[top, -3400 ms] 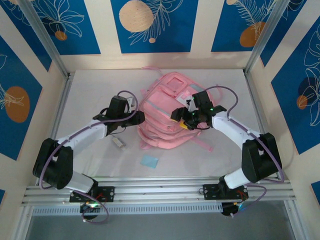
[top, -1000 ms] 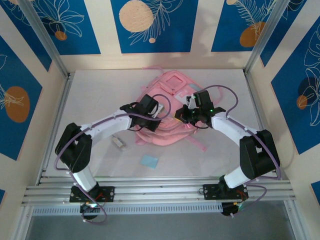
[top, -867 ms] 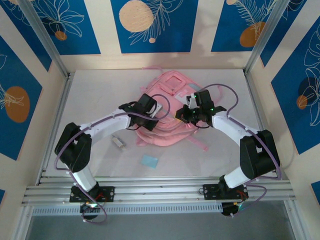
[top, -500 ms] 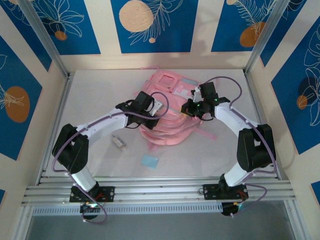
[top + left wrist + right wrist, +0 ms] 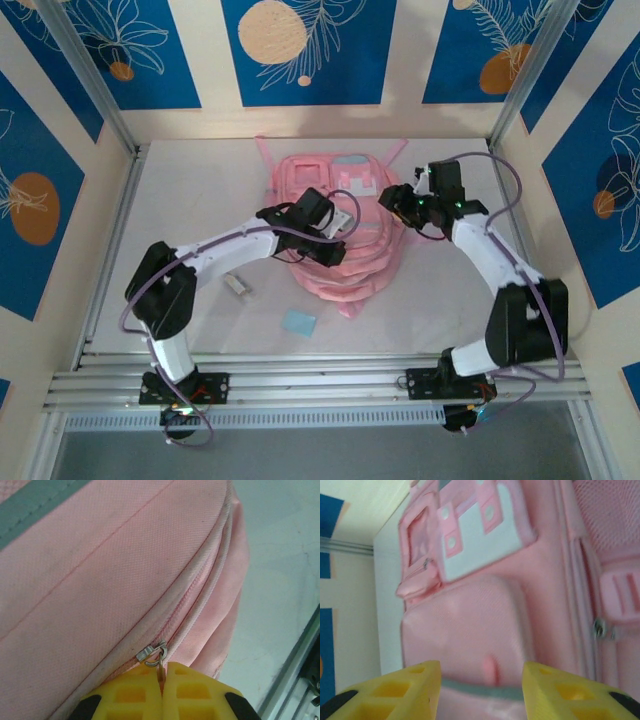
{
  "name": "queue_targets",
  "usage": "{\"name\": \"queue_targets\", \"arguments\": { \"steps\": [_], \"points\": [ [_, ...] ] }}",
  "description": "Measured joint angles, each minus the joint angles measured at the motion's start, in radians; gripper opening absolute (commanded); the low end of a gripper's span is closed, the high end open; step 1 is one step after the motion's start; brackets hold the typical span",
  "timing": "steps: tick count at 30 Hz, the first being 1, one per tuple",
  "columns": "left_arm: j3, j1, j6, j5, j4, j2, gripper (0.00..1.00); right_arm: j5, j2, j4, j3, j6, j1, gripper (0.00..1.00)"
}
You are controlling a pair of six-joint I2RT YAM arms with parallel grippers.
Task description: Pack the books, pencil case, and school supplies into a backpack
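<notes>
The pink backpack point(image 5: 350, 230) lies flat mid-table, its light-blue patch point(image 5: 485, 535) toward the back. My left gripper point(image 5: 162, 687) is shut on the small metal zipper pull point(image 5: 160, 669) of a side zipper, and its yellow fingers point(image 5: 130, 695) press together. In the top view the left gripper point(image 5: 336, 245) rests on the bag's left part. My right gripper point(image 5: 481, 690) stands open just over the bag's front, holding nothing; from above the right gripper point(image 5: 393, 203) is at the bag's right edge. A light-blue pad point(image 5: 298, 322) and a tiny whitish clip point(image 5: 236, 284) lie on the table. The books and the pencil case are out of view.
Patterned walls close in the table on three sides. Aluminium rails point(image 5: 320, 380) run along the near edge, and slanted frame posts point(image 5: 520, 80) stand at the back corners. Bare table lies to the left of the backpack and in front of it.
The backpack has swung round. My left gripper moved to the right, and has closed on the zipper pull. My right gripper moved back and right and is less open than before.
</notes>
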Motion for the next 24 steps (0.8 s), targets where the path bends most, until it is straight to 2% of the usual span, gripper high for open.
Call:
{"name": "queue_targets", "arguments": {
  "steps": [3, 8, 16, 20, 24],
  "points": [
    [0.016, -0.001, -0.023, 0.026, 0.003, 0.013, 0.0, 0.0, -0.093, -0.011, -0.056, 0.044, 0.013, 0.5],
    [0.021, -0.002, -0.057, 0.062, 0.034, 0.016, 0.0, -0.023, -0.155, 0.003, -0.156, 0.131, 0.037, 0.51],
    [0.023, -0.012, -0.086, 0.072, 0.049, 0.033, 0.0, -0.046, -0.118, 0.053, -0.233, 0.245, 0.101, 0.51],
    [0.023, -0.012, -0.09, 0.069, 0.048, 0.035, 0.0, -0.034, -0.076, 0.087, -0.243, 0.281, 0.116, 0.45],
    [0.023, -0.012, -0.09, 0.057, 0.046, 0.035, 0.0, -0.03, -0.051, 0.106, -0.244, 0.312, 0.132, 0.49]
  ]
}}
